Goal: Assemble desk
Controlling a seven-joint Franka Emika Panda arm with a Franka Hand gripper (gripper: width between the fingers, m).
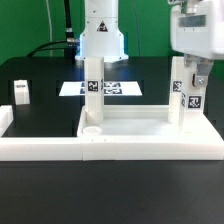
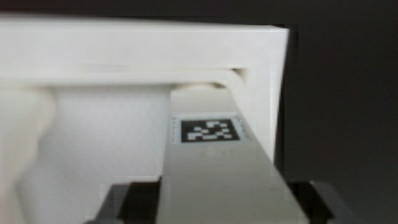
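at the tray's right end: a leg meets its corner, and what may spoil the fit

at the exterior view's right, the gripper (image 1: pixel 195 72) is clamped on the held leg (image 1: pixel 193 100). this leg stands upright at the right end of the tray (image 1: pixel 135 127); which corner it is over cannot be told. the tray lies on the black table (image 1: pixel 40 75), just behind the long low rail (image 1: pixel 40 148). the wrist view shows a dark finger (image 2: pixel 125 203) on each side of the held leg (image 2: pixel 210 140), whose far end meets an inner corner of the tray (image 2: pixel 107 50). whether that end is seated cannot be told.

at the tray's left end a standing leg (image 1: pixel 92 85) is already in place, with an open socket (image 1: pixel 92 129) in front of it. a spare leg (image 1: pixel 22 92) waits well apart at the exterior view's left. the marker board (image 1: pixel 125 89) lies behind the tray.

likely faults, as judged from this moment:
- a slight tilt of the held leg could make its end jam or bind in the corner instead of going in.
- a sideways push could slide the tray along the rail, because nothing visible pins it.
- the smooth plastic could turn between the fingers, so the wrist would rotate while the leg does not.
- an early release could leave the leg loose and let it topple.
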